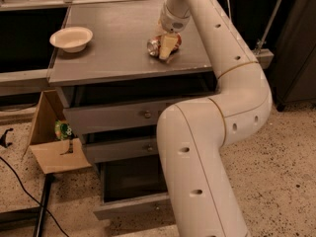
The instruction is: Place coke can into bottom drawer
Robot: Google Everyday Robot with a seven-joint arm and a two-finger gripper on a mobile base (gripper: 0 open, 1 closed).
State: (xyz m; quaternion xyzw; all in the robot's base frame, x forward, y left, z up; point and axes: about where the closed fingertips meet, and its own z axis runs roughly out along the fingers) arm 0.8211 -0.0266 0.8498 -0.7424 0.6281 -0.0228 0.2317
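No text, brand name or number can be read anywhere. The coke can [156, 45] lies on the grey bench [113, 58] with the claw [168, 47] down right at it, and the can's markings are too small to make out. Any print on the green packet [61, 130] in the cardboard box [54, 154] is illegible too.

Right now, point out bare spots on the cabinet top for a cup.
Free: the wide stretch of cabinet top between the white bowl and the coke can, plus the strip along its front edge. Crowded: the right side, where the gripper sits at the can.
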